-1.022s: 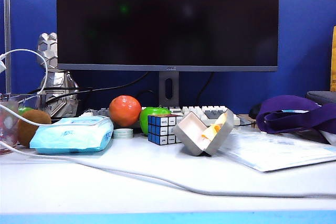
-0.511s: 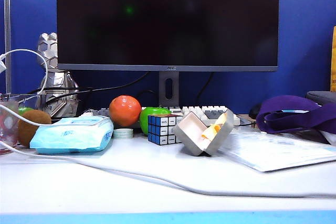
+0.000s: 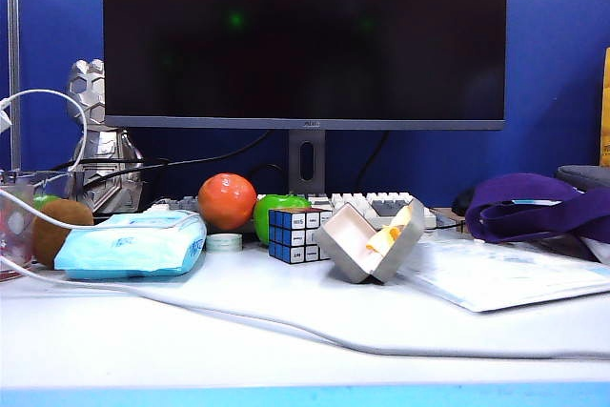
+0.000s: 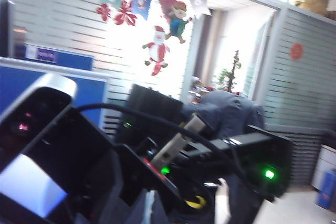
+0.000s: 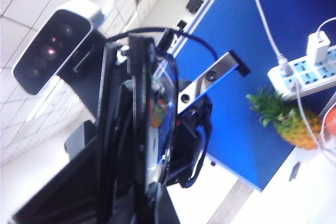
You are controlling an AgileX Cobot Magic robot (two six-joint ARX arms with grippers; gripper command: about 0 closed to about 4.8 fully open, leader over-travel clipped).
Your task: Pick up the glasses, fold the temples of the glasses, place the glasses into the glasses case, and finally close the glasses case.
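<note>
The grey glasses case (image 3: 370, 240) lies open on the white desk right of the middle, its cream lining and a yellow cloth showing. Neither gripper appears in the exterior view. In the right wrist view, dark-rimmed glasses (image 5: 157, 114) stand edge-on just past my right gripper (image 5: 153, 195), which is shut on them, raised above the desk. My left gripper (image 4: 149, 208) is shut on the glasses too, and its view looks out into the room.
A Rubik's cube (image 3: 294, 234) sits against the case's left side, with a green apple (image 3: 276, 207) and an orange (image 3: 226, 201) behind. A light-blue wipes packet (image 3: 133, 245) lies left. A white cable (image 3: 286, 326) crosses the front. Papers (image 3: 496, 274) and purple cloth (image 3: 538, 207) lie right.
</note>
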